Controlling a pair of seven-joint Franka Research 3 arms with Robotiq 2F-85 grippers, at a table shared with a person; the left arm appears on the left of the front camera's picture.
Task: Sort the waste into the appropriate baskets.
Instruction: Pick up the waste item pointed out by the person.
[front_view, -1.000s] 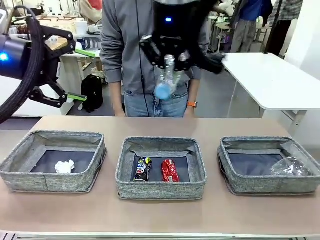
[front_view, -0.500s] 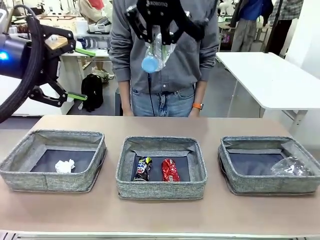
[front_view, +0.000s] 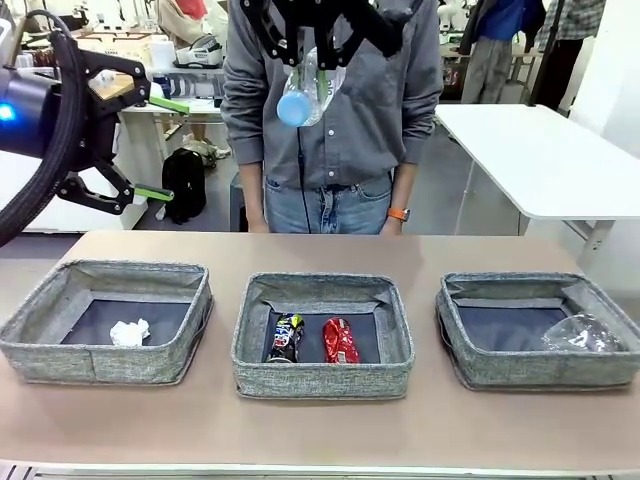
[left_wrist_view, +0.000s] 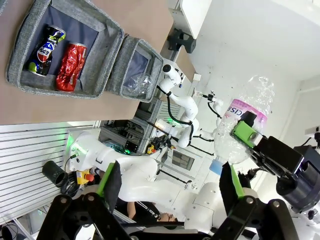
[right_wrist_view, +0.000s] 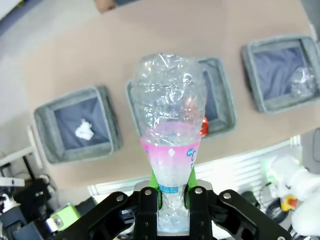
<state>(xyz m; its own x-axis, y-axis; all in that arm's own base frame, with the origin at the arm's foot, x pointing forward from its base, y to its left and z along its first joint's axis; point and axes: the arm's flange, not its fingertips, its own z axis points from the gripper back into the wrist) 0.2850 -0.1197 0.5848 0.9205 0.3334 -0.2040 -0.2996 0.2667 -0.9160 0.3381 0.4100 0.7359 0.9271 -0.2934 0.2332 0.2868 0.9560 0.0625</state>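
My right gripper (front_view: 312, 45) hangs high above the middle basket (front_view: 322, 382), shut on the clear labelled water bottle (front_view: 303, 88), whose blue cap points down. The right wrist view shows that bottle (right_wrist_view: 170, 125) clamped around its middle between the green pads (right_wrist_view: 156, 192). The dark can (front_view: 287, 337) and the crushed red can (front_view: 340, 340) lie in the middle basket. A white paper ball (front_view: 129, 332) sits in the left basket (front_view: 100, 272). Some crumpled clear plastic lies in the right basket (front_view: 540, 374). My left gripper (front_view: 165, 148) is raised at the far left, open and holding nothing.
A person in a grey shirt (front_view: 380, 110) stands at the table's far edge, right behind the raised bottle. The tan tabletop (front_view: 320, 430) runs bare in front of the three baskets. A white table (front_view: 545, 160) stands at the back right.
My right gripper has risen with the bottle and drifted a little left, now partly past the top edge. The left arm has stayed still.
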